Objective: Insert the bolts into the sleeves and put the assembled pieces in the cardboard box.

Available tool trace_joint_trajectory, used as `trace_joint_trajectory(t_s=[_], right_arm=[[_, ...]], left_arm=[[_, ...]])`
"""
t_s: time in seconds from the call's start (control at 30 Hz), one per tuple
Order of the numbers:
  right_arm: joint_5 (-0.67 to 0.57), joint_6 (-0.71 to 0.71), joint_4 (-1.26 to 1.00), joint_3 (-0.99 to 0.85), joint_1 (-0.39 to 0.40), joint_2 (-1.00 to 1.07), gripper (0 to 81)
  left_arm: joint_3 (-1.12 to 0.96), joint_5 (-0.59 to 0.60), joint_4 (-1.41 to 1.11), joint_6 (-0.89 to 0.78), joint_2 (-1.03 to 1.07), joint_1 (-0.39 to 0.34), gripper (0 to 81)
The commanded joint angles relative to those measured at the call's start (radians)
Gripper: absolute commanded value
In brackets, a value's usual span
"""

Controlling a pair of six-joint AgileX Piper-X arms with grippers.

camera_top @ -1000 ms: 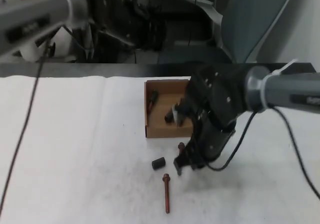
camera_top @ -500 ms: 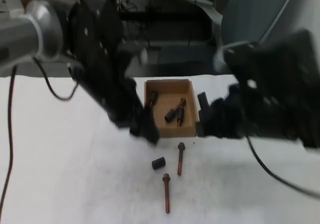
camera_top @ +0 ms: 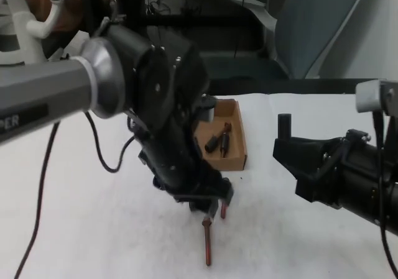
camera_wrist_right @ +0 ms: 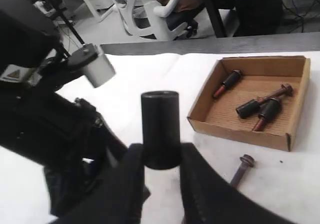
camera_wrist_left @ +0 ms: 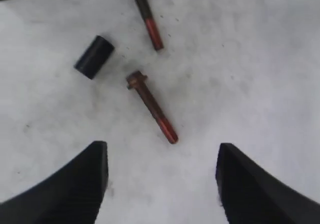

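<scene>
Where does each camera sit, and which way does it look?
High view: behind the arms, looking down over the bench; both arms show.
Left wrist view: on left arm, looking down at bolts; open left hand shows.
Right wrist view: on right arm, facing the cardboard box; right hand grips a sleeve.
High and right wrist share the box.

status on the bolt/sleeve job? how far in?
Done: three assembled pieces lie in the box. In hand: the right gripper is shut on a sleeve, held upright above the bench; the left gripper hangs open over a bolt. Left: that bolt, a second bolt and a loose sleeve, none joined or boxed yet.
</scene>
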Motion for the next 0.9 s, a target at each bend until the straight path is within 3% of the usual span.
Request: trace_joint_trajectory(t_s=[0.0, 0.1, 0.7, 0.77, 0.87], right_arm=[[-0.062, 0.015, -0.007, -0.001, -0.001, -0.014, 0.6], [-0.090, 0.049, -0.007, -0.001, -0.001, -0.014, 0.6], [-0.192, 0.072, -0.007, -0.052, -0.001, -0.014, 0.6], [-0.193, 0.072, -0.007, -0.052, -0.001, -0.014, 0.6], [-0.200, 0.072, -0.007, -0.052, -0.001, -0.014, 0.6]], left_arm=[[-0.001, -0.059, -0.026, -0.085, 0.033, -0.029, 47.6], [-0.001, -0.062, -0.028, -0.146, 0.098, -0.040, 41.9], [-0.001, 0.001, -0.176, -0.351, 0.305, -0.040, 41.6], [-0.001, 0.001, -0.167, -0.351, 0.317, -0.040, 32.2], [-0.001, -0.003, -0.169, -0.317, 0.318, -0.040, 1.7]])
